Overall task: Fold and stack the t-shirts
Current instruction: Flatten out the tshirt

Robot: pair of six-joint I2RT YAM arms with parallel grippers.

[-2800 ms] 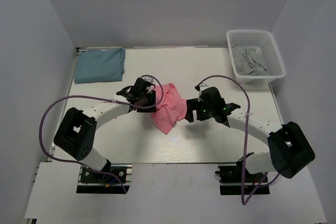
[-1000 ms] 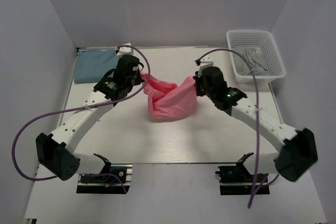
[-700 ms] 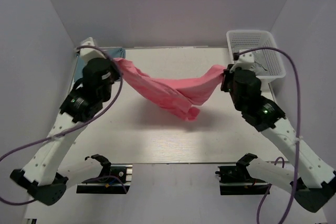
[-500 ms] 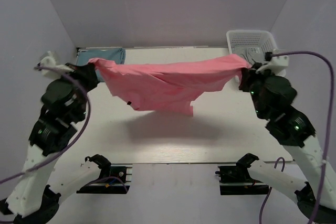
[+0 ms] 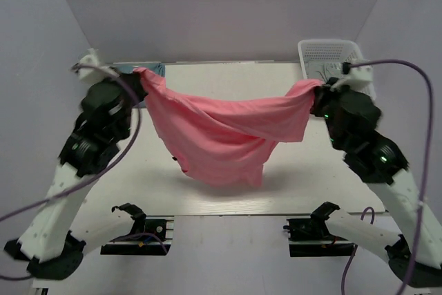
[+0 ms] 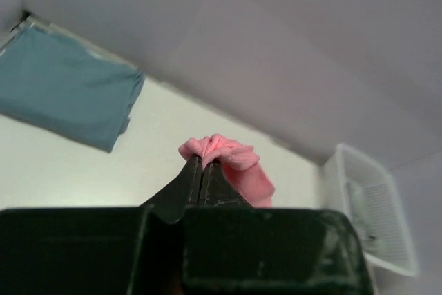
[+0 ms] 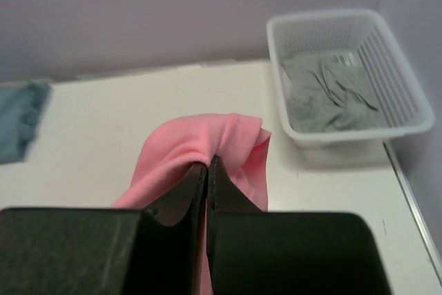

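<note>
Crumpled grey garment [image 7: 330, 94] in white basket [image 7: 406, 91], pink t-shirt [image 5: 221, 136] aloft beside it

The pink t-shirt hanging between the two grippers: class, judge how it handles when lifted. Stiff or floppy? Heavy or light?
Probably very floppy: the pink t-shirt sags in a deep curve between the left gripper and right gripper. Likely light: small bunched pinches of cloth carry it all.

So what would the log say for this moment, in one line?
pink t-shirt: held aloft, sagging | left jaws: shut on it | right jaws: shut on it | teal t-shirt: folded, far-left corner | white basket: grey cloth
</note>
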